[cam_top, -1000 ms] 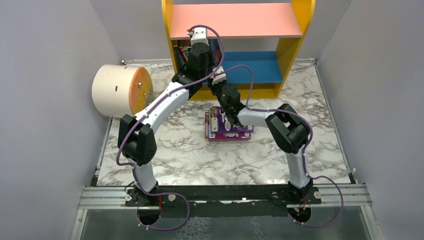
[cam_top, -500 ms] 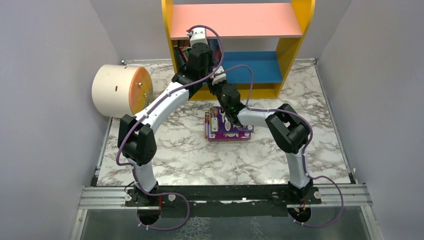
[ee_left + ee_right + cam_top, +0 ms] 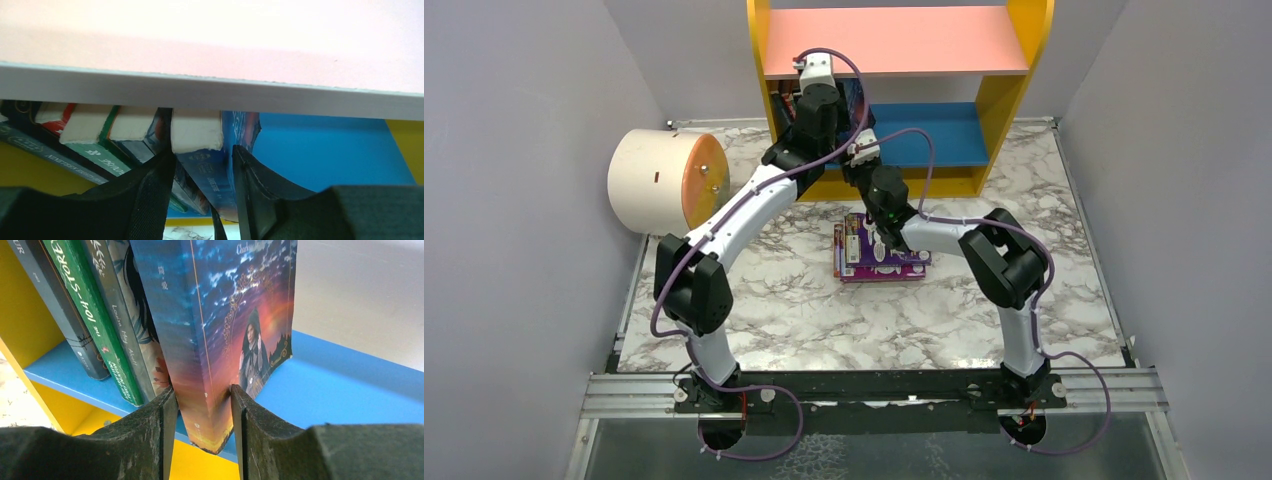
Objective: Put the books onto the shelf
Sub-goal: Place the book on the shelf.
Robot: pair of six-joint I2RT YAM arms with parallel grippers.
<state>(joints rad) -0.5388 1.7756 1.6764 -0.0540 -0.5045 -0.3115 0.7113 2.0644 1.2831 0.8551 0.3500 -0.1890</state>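
Note:
The shelf [image 3: 1014, 90] stands at the back, with a pink upper board [image 3: 894, 40] and a blue lower board [image 3: 944, 135]. Several books stand at the left end of the lower board: a dark blue one [image 3: 45, 155], a green one [image 3: 85, 305] and a grey one [image 3: 125, 315]. The rightmost book [image 3: 235, 315] has a blue sky and sunset cover. My left gripper [image 3: 201, 152] straddles its top, open. My right gripper [image 3: 202, 389] straddles its lower spine, open, with the pads barely off the covers. More books [image 3: 879, 255], the top one purple, lie stacked on the table.
A cream cylinder with an orange end [image 3: 659, 180] lies at the left on the marble table [image 3: 804, 310]. Grey walls close in both sides. The right half of the blue lower board is bare.
Both pairs of jaws have widened off the sunset book, which stays upright on the lower board. The left wrist has edged slightly to the left.

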